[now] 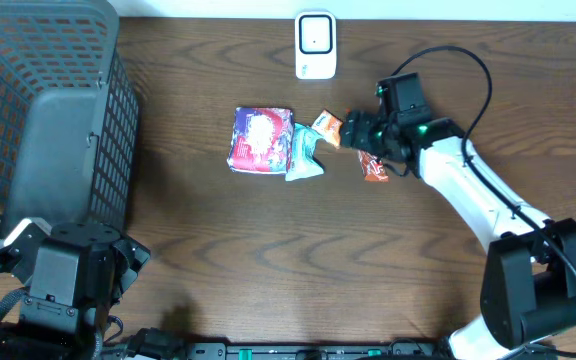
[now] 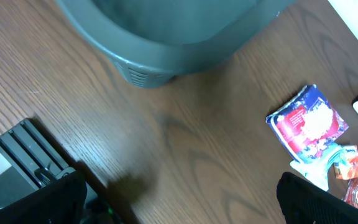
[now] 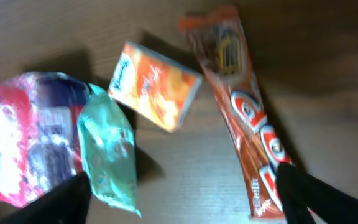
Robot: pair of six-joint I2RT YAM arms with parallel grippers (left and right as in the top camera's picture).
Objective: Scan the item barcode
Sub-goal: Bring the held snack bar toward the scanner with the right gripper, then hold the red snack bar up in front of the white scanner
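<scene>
Wooden table (image 1: pixel 268 250): red snack stick (image 3: pixel 247 124) lies below right claw (image 3: pixel 182 190), spread wide.

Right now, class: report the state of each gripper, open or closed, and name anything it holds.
Left gripper: jaws open, holding nothing.
Right gripper: jaws open, holding nothing.

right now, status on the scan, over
Left gripper open, parked near basket. Right gripper open by stick pack, nothing held. Scanner unobstructed.
</scene>
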